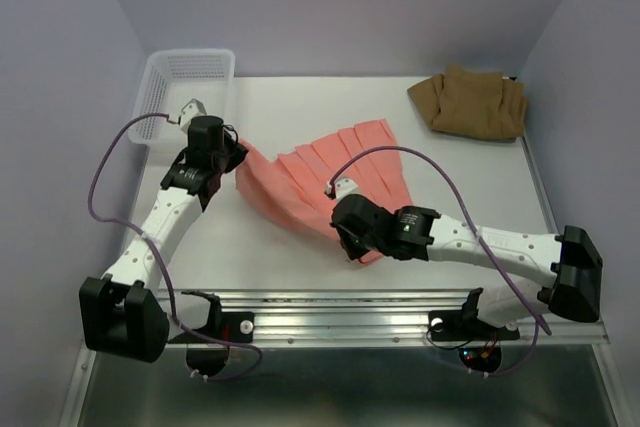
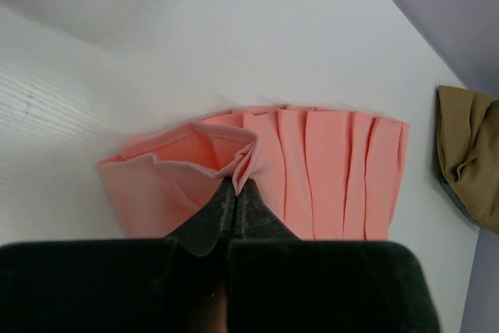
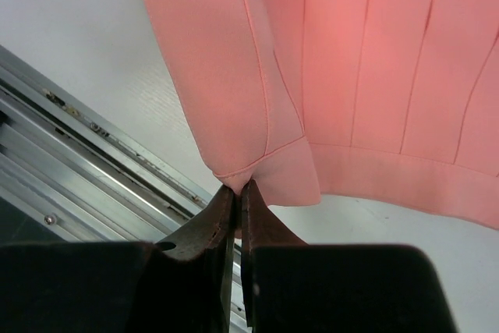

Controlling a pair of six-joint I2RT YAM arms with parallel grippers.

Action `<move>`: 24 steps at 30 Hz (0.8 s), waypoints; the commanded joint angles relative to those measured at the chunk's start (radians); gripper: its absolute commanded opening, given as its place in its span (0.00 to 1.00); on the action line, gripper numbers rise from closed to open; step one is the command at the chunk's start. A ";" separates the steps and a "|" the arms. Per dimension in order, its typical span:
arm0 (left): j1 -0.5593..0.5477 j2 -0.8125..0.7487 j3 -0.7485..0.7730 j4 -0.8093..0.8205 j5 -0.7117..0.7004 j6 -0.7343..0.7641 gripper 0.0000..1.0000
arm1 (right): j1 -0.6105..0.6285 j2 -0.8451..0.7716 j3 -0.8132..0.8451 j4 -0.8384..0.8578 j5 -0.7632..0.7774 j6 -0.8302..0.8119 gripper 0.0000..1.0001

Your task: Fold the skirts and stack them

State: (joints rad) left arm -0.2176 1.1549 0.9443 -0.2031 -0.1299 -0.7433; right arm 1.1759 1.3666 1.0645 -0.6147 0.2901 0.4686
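A salmon-pink pleated skirt (image 1: 320,177) lies spread across the middle of the table. My left gripper (image 1: 232,159) is shut on its left hem edge; the left wrist view shows the pink cloth (image 2: 327,169) bunched between the closed tips of that gripper (image 2: 236,185). My right gripper (image 1: 352,245) is shut on the skirt's near waistband corner, with the pink fabric (image 3: 374,52) pinched at the tips (image 3: 238,186) well above the table. A tan-brown skirt (image 1: 470,102) sits folded at the back right, also visible at the edge of the left wrist view (image 2: 468,161).
A white lattice basket (image 1: 185,92) stands at the back left, right behind my left gripper. A metal rail (image 1: 380,307) runs along the table's near edge, close under my right gripper (image 3: 86,130). Purple walls close in the table on three sides.
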 commanded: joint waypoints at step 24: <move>-0.239 0.577 0.752 0.045 0.029 0.114 0.00 | -0.274 -0.204 -0.075 -0.092 0.024 0.065 0.00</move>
State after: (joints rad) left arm -0.4480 1.6897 1.5932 -0.1791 -0.0860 -0.6605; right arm 0.9222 1.2022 1.0039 -0.6796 0.2916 0.5140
